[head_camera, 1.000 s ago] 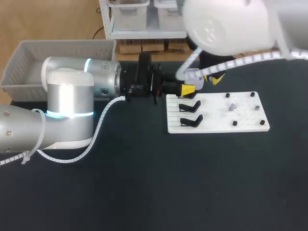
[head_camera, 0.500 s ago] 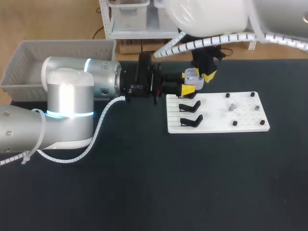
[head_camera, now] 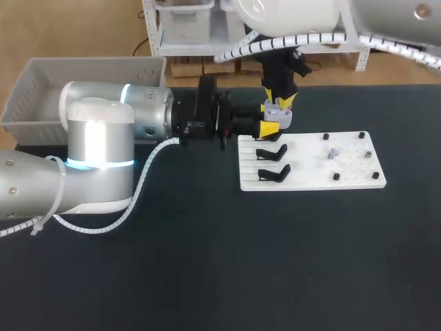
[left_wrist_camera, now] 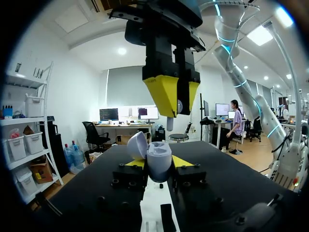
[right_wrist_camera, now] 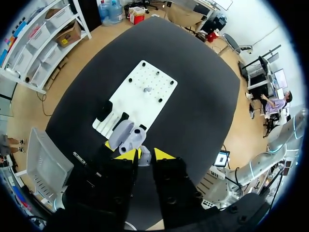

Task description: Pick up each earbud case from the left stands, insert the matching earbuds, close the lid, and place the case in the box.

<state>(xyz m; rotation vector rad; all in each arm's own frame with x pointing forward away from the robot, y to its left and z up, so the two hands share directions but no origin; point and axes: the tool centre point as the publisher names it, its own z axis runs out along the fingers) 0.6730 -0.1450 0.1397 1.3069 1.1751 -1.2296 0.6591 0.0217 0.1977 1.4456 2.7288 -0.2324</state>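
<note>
- Left gripper (left_wrist_camera: 157, 163) clamps the open case (left_wrist_camera: 159, 155) from both sides, over the stand end of the white board (head_camera: 310, 164).
- Right gripper (right_wrist_camera: 145, 154) hangs just above the case, pinching an earbud (left_wrist_camera: 170, 124).

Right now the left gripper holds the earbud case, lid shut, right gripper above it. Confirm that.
Wrong on the lid: the left wrist view shows the earbud case open. The left gripper does hold it, with the right gripper, pinching an earbud, above it.
</note>
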